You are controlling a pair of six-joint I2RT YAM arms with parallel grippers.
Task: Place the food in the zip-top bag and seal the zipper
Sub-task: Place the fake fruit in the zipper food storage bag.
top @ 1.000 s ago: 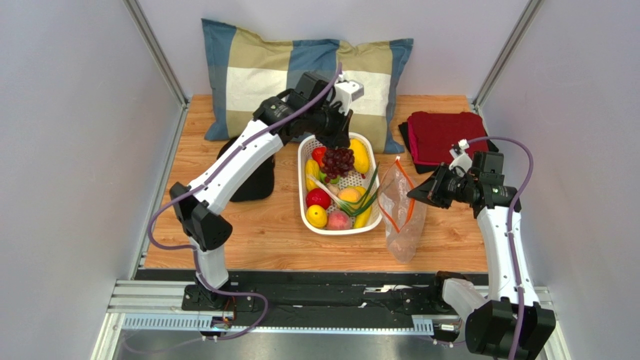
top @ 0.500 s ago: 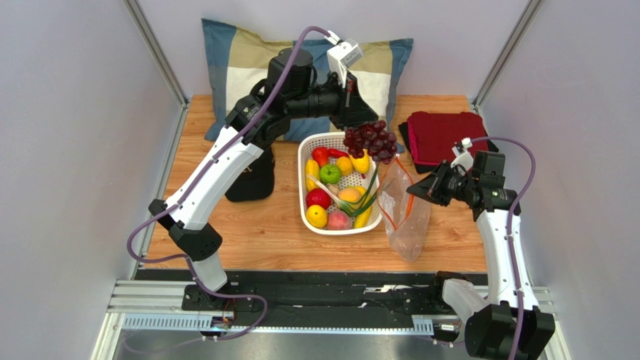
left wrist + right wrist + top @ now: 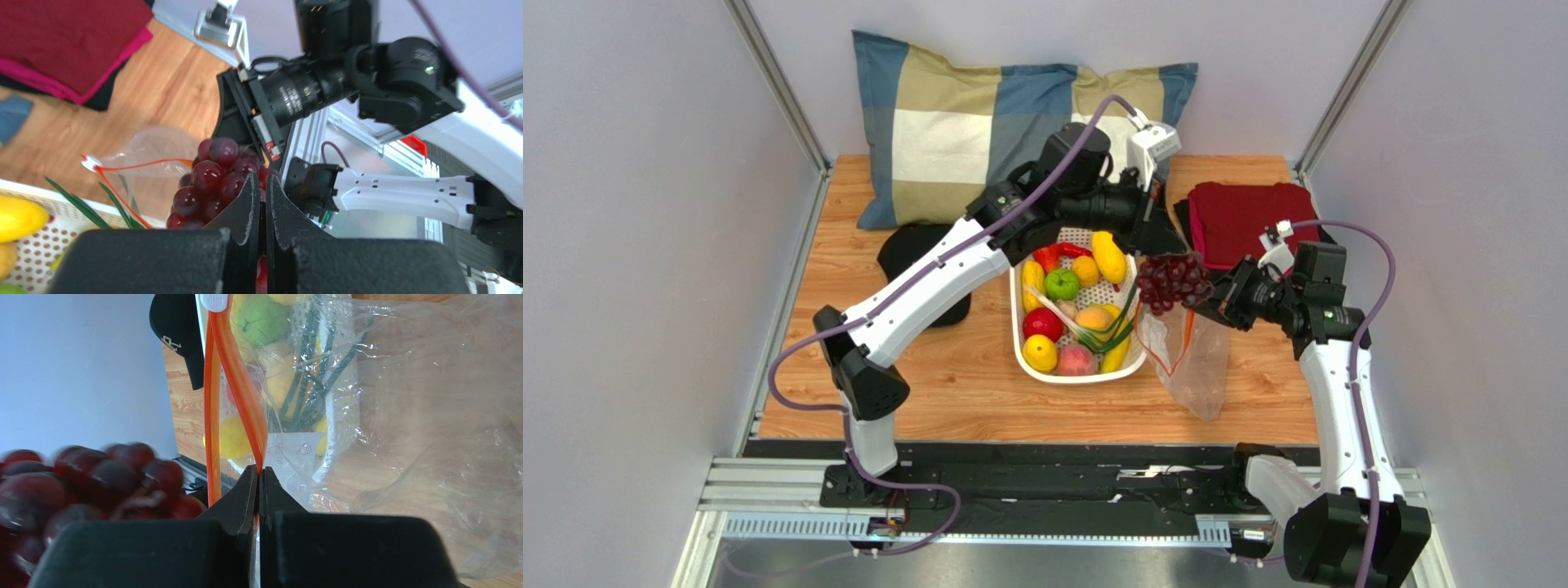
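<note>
My left gripper point(image 3: 1158, 241) is shut on a bunch of dark purple grapes point(image 3: 1173, 282) and holds it in the air over the mouth of the clear zip-top bag point(image 3: 1195, 361); the grapes also show in the left wrist view point(image 3: 215, 180). My right gripper point(image 3: 1225, 301) is shut on the bag's orange-red zipper strip point(image 3: 242, 398), holding one side of the mouth up. The bag hangs open to the right of the white basket point(image 3: 1053, 363), which holds the other fruits and green scallions point(image 3: 1120, 312).
A checked pillow point(image 3: 995, 123) lies at the back. A folded red cloth point(image 3: 1247, 218) lies at the back right. A black cap point(image 3: 922, 263) lies left of the basket. Grey walls stand on both sides.
My left gripper has lifted the grapes out of the basket and carried them right and nearer, from above the basket's far corner to over the bag's mouth. The right gripper stayed on the zipper.
</note>
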